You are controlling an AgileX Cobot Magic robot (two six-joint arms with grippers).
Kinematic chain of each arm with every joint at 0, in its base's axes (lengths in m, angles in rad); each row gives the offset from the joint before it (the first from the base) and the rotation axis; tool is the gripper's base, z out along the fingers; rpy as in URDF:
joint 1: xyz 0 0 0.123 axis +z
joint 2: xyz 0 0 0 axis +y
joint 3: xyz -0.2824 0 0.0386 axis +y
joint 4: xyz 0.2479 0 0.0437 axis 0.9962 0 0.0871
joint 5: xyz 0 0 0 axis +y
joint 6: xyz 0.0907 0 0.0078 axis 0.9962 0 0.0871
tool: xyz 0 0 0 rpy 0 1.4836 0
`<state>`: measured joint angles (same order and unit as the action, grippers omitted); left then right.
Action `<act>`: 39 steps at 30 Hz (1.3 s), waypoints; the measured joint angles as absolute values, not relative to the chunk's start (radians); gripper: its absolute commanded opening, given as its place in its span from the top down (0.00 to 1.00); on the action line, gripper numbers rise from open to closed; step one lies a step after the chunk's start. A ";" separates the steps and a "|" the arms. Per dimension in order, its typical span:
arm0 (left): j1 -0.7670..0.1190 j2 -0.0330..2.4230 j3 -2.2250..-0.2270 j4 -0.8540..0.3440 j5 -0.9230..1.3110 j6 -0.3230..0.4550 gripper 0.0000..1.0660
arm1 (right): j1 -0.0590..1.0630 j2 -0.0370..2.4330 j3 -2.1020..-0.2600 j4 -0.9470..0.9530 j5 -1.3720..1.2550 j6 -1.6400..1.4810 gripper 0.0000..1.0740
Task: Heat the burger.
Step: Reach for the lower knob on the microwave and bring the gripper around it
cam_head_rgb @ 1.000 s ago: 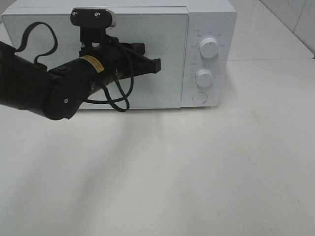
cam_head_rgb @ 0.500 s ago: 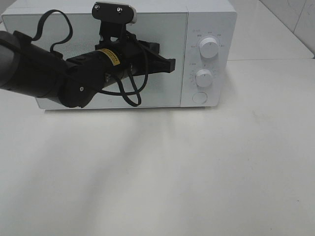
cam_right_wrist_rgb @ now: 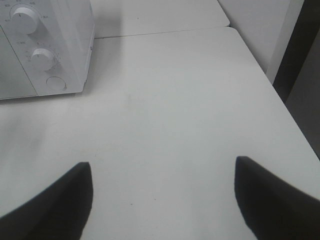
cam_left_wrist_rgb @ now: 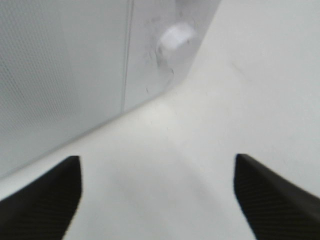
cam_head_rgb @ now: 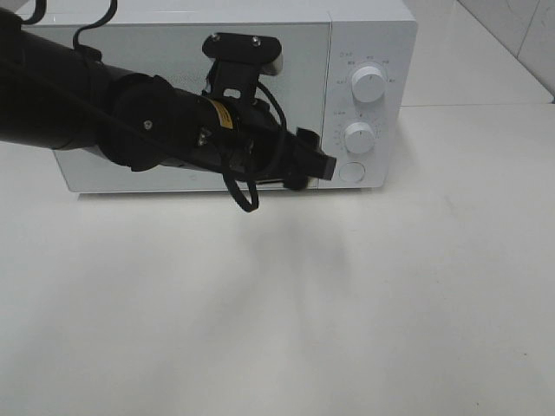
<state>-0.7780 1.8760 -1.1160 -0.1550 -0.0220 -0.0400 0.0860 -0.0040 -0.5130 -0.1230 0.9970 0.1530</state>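
The burger shows in none of the views. It is not on the bare tabletop (cam_head_rgb: 347, 303) in front of the microwave (cam_head_rgb: 381, 26), so it is probably behind the microwave's closed door (cam_head_rgb: 173, 52), though the pale door panel lets nothing be seen through it. What has just changed is the left hand (cam_head_rgb: 319, 165). A second ago it was clenched in front of the middle of the door. It has since swept across the microwave's front to the lower corner of the control panel, and its fingers have spread wide with nothing between them. Its tip now sits just beside the round button (cam_head_rgb: 351, 172) under the two knobs, and the left wrist view has that button (cam_left_wrist_rgb: 176, 36) ahead of the released fingers. This suggests loading is over and the remaining work is at the controls, either starting the heating or using the door release; which of these the button does cannot be told. If the burger is inside, it lies behind the door, beside and behind the left hand. The right hand (cam_right_wrist_rgb: 162, 162) hangs released and empty over the tabletop, well apart from the microwave on its control side.
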 measured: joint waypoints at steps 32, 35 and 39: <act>-0.452 1.541 -1.120 -0.150 1.074 -0.012 0.06 | 0.086 -0.004 -0.513 -0.123 0.997 0.153 0.30; -0.361 1.498 -1.120 -0.150 1.117 0.005 0.06 | 0.086 -0.004 -0.513 -0.123 0.997 0.153 0.30; -0.268 1.454 -1.120 -0.149 1.158 0.022 0.06 | 0.086 -0.004 -0.513 -0.123 0.997 0.153 0.30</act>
<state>-0.2680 1.4540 -1.1200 -0.1490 1.1580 0.0220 0.0860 -0.0040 -0.5130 -0.1230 0.9970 0.1530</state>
